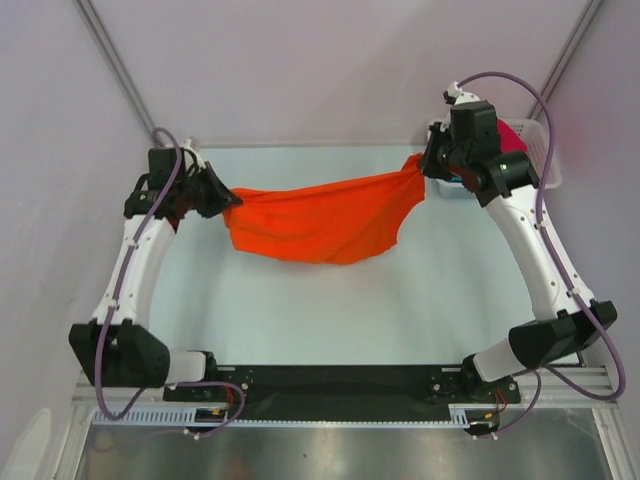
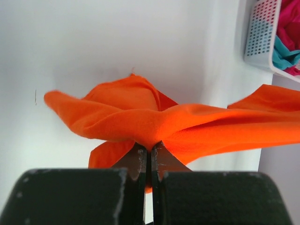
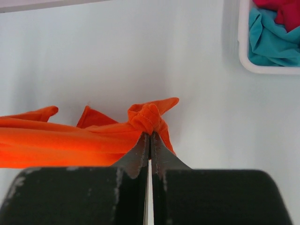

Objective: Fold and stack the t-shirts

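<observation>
Matt soft orange cloth t-shirt [image 1: 320, 225], white perforated plastic basket [image 2: 261, 35]

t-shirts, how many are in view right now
3. The orange t-shirt hangs stretched between the left gripper and right gripper, both shut on it. A crimson-pink t-shirt and a teal t-shirt lie bunched in the white basket; more may be hidden beneath them.

Orange t-shirt [image 1: 320, 222] hangs stretched, bunched at both ends, middle sagging over tabletop [image 1: 300, 310]. Crimson-pink t-shirt [image 3: 276, 9] and teal t-shirt [image 3: 272, 40] crumpled in basket [image 3: 243, 37].
</observation>
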Action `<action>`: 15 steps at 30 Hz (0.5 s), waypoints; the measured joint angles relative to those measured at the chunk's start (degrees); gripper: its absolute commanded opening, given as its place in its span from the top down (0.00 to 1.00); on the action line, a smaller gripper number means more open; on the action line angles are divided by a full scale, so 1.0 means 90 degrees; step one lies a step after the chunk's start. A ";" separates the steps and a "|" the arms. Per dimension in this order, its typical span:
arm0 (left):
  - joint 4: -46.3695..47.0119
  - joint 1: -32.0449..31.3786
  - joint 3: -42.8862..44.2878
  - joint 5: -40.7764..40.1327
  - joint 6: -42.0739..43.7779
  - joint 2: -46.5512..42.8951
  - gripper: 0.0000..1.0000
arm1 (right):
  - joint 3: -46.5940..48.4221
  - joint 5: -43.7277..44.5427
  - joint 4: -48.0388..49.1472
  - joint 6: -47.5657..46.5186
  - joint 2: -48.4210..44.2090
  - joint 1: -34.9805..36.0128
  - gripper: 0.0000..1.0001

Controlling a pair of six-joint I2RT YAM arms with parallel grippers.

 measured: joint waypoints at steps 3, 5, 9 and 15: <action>-0.0080 0.0022 0.0449 0.0027 0.0068 0.0746 1.00 | 0.0381 -0.0257 -0.0017 0.0002 0.0512 -0.0236 1.00; -0.0168 0.0061 0.1207 0.0005 0.0136 0.1603 1.00 | 0.0969 -0.0430 -0.0039 0.0012 0.1132 -0.0442 1.00; -0.0369 0.0151 0.2742 -0.0002 0.0228 0.2977 1.00 | 0.2341 -0.0563 -0.0233 0.0044 0.2346 -0.0719 1.00; -0.0534 0.0260 0.3733 -0.0022 0.0291 0.3021 0.99 | 0.3507 -0.0675 -0.0503 0.0068 0.2841 -0.0792 1.00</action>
